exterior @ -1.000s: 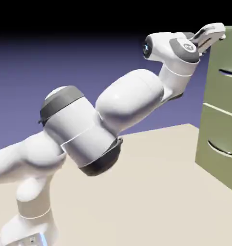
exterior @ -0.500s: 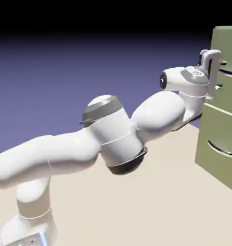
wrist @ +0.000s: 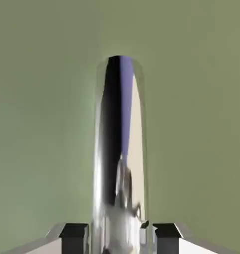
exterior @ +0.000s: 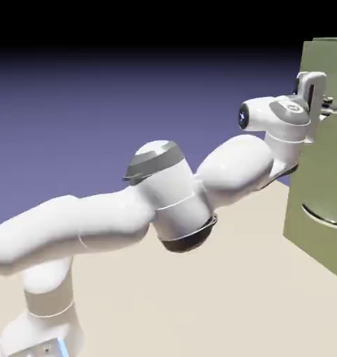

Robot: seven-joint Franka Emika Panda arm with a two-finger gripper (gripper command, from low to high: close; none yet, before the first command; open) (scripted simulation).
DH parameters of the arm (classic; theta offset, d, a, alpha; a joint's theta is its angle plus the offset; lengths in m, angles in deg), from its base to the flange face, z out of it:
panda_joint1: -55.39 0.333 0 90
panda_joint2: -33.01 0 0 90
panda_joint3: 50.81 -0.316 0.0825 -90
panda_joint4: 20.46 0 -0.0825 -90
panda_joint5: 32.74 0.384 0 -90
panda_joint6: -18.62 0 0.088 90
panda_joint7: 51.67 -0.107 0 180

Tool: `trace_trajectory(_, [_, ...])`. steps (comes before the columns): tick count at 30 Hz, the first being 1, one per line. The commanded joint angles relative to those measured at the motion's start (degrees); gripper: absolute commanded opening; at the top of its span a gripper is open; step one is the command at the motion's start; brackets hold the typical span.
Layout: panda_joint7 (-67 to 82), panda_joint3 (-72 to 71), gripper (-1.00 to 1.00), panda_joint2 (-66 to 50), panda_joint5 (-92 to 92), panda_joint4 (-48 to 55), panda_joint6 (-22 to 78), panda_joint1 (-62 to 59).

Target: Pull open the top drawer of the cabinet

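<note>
Gripper clamped on silver handle of top drawer, near upper front edge of cabinet. Handle looks smooth, stiff, likely slippery; drawer probably weighty. Best hold: mid-bar, square across, pulling straight out.

Robot arm: glossy white, rounded segments; grey band and dark cap at elbow; black disc with small blue mark near wrist; grey wrist patch, pale emblem; base, blue-lit strip.
</note>
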Motion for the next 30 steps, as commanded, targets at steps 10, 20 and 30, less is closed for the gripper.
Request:
trace_trajectory(10, [-5.57,-7.42,-1.0,-2.14,-0.33,-20.77,6.13,-15.67])
trace_trajectory(20, [-8.11,-18.3,-1.0,-0.94,2.56,-41.53,11.13,-33.3])
trace_trajectory(30, [-7.45,-28.89,1.0,3.8,8.27,-57.46,13.29,-48.24])
